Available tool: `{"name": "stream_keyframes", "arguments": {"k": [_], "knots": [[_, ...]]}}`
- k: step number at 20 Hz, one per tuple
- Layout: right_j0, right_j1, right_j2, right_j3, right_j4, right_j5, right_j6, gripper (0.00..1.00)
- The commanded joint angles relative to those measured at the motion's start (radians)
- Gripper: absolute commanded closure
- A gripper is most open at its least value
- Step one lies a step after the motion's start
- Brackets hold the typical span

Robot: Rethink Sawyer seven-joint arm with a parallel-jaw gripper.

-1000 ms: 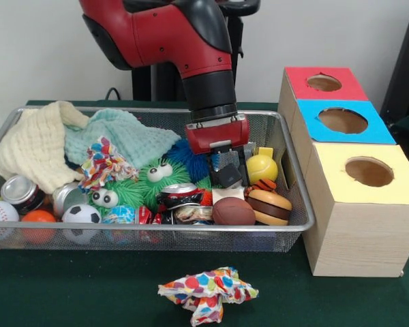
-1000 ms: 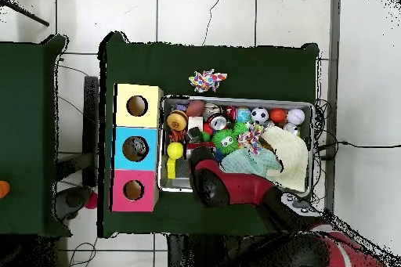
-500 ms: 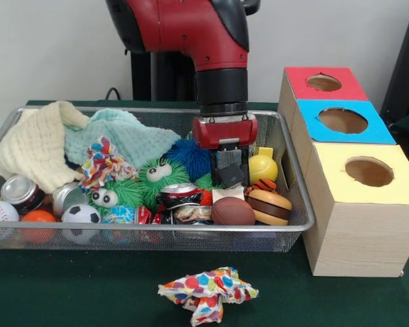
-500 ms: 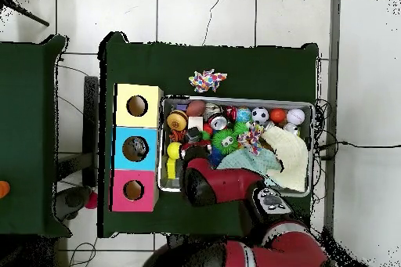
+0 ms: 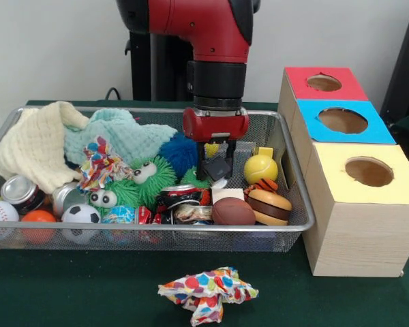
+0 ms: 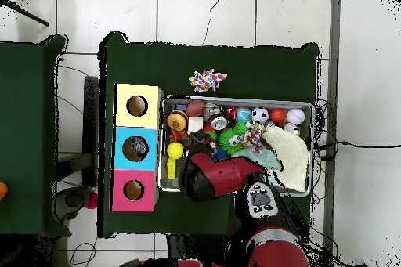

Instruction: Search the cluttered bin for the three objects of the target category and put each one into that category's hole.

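Currently | end effector (image 5: 216,165) low in wire bin (image 5: 296,228) beside yellow ball (image 5: 262,168) | grip state: cannot tell

No lettering, label, brand or number is legible on anything.

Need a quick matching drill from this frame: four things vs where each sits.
Things:
1. yellow ball
2. soccer ball
3. patterned cloth
4. cream towel

Places (front view):
A. table, in front of the bin
B. bin's left end, draped high
C. bin's front wall, left part
D. bin's right end, by the boxes

Pairs: 1-D, 2-C, 3-A, 4-B
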State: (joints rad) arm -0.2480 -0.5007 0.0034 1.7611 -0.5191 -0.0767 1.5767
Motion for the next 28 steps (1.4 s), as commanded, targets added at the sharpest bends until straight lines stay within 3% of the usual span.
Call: {"name": "stream_keyframes", "arguments": {"k": [1, 13, 28], "knots": [[-0.074, -0.002, -0.077, -0.094, -0.149, 0.269, -0.159, 1.0], [-0.092, -0.01, -0.006, -0.111, -0.273, 0.335, -0.144, 1.0], [-0.106, -0.019, 0.031, -0.109, -0.317, 0.362, -0.142, 1.0]]}}
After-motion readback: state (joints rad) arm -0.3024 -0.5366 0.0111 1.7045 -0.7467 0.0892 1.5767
